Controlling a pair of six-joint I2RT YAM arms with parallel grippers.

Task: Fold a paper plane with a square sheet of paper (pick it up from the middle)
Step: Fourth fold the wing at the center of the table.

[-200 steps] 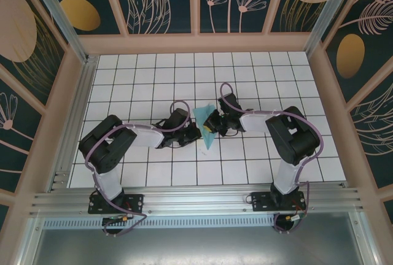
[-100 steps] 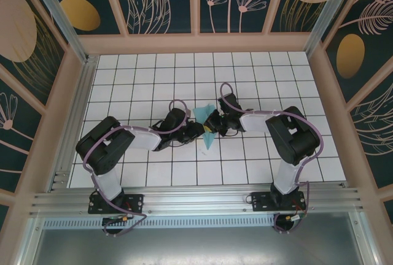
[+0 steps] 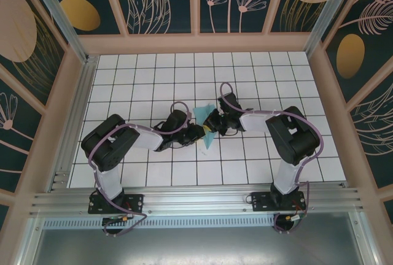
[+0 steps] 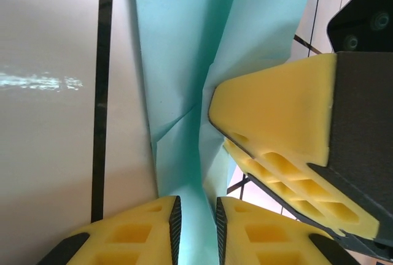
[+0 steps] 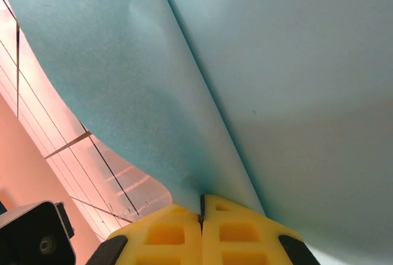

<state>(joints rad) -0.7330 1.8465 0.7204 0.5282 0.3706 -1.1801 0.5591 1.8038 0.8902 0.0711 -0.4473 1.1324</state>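
The left gripper has just eased its pinch. A second ago it was clamped, and now its yellow pads stand a narrow slot apart, with the teal-blue paper sheet running loosely through the gap rather than squeezed. The right gripper stays fully closed on the sheet's creased ridge, holding it up near the middle of the tabletop. The release suggests one crease is pressed and the left will regrip in about the same spot.
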